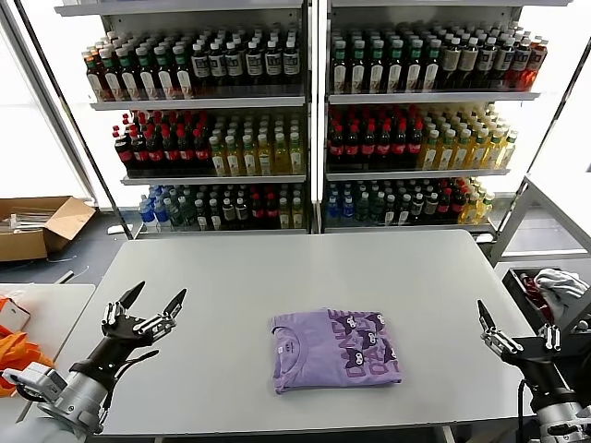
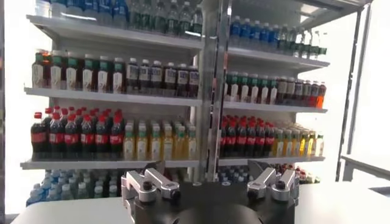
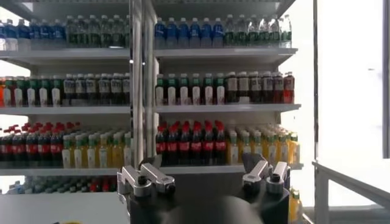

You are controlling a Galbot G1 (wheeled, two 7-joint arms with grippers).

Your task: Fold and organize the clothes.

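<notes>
The lavender short-sleeved T-shirt of thin soft fabric [image 1: 334, 350] lies folded into a flat, roughly square packet on the pale grey table [image 1: 277, 277], its dark purple printed graphic and lettering facing up on the half nearer the right arm. It sits between the two grippers, touching neither.

The left gripper [image 1: 150, 303] hovers over the table's near left part, its black pointed fingers spread wide apart with nothing between them; the shirt lies to its right, well apart from the fingertips and slightly nearer the robot. In the left wrist view the same gripper [image 2: 210, 182] shows its two metal finger bases set wide, aimed at the shelves.

The right gripper [image 1: 517, 334] hangs at the table's near right edge, fingers likewise splayed and empty; the shirt lies to its left, near but clear of it. The right wrist view [image 3: 204, 176] shows the jaws standing open too.

Beyond both grippers, past the table's far edge, stand metal shelves of bottled drinks [image 1: 305, 120]. Outboard of the left arm lies an orange cloth [image 1: 17, 353]; outboard of the right arm, a white and red cloth pile [image 1: 554, 288].
</notes>
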